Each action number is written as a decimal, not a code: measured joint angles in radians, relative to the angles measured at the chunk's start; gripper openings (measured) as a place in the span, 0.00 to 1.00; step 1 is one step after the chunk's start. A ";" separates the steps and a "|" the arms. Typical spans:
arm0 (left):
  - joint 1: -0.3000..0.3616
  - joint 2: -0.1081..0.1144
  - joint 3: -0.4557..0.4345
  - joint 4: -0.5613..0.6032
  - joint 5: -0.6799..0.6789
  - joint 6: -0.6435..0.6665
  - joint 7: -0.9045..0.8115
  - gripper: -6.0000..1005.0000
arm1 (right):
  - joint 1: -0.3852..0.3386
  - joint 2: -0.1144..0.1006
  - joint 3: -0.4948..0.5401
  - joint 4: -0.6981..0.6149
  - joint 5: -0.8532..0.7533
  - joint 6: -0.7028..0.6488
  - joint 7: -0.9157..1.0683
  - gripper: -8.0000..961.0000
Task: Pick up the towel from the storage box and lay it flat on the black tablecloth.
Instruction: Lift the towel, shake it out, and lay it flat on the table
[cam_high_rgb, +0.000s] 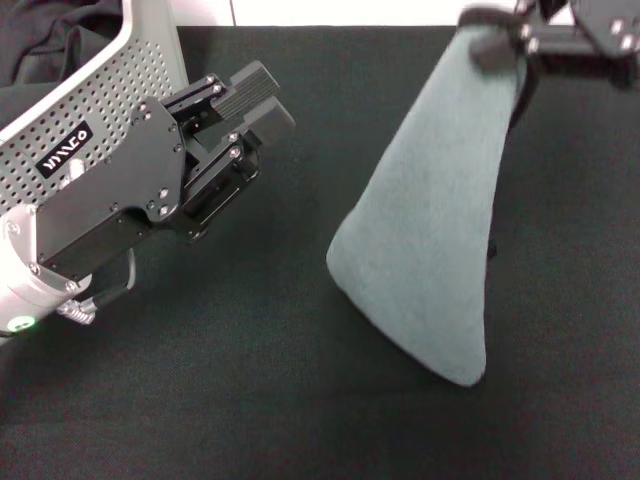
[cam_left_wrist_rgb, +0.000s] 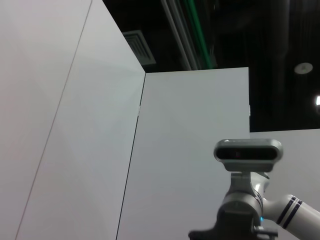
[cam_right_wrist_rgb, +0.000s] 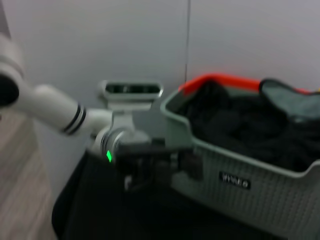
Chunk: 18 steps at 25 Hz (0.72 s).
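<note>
The towel (cam_high_rgb: 430, 220), fuzzy grey-green, hangs from my right gripper (cam_high_rgb: 505, 45), which is shut on its top end at the far right of the head view. Its lower end rests on the black tablecloth (cam_high_rgb: 250, 350), so the cloth slopes down toward me. The light-grey perforated storage box (cam_high_rgb: 90, 110) sits at the far left, and the right wrist view shows its wall and label (cam_right_wrist_rgb: 240, 165). My left gripper (cam_high_rgb: 258, 100) hovers beside the box, part open and holding nothing.
Dark black cloth (cam_right_wrist_rgb: 235, 125) fills the box, with an orange edge (cam_right_wrist_rgb: 220, 80) behind it. A grey-green piece (cam_right_wrist_rgb: 292, 102) shows at the box's far end. The left wrist view shows white partitions, the dark ceiling and my right arm with its camera (cam_left_wrist_rgb: 248, 150).
</note>
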 joint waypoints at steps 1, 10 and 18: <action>-0.001 0.000 -0.001 0.001 0.000 0.002 0.000 0.34 | -0.003 0.000 -0.015 -0.019 -0.013 0.000 -0.003 0.01; -0.097 0.002 0.013 0.019 0.021 0.084 -0.048 0.34 | -0.030 -0.021 -0.191 -0.167 -0.042 0.008 -0.103 0.01; -0.172 0.010 0.023 0.161 0.218 0.085 -0.073 0.34 | -0.024 -0.051 -0.254 -0.271 -0.049 0.013 -0.123 0.02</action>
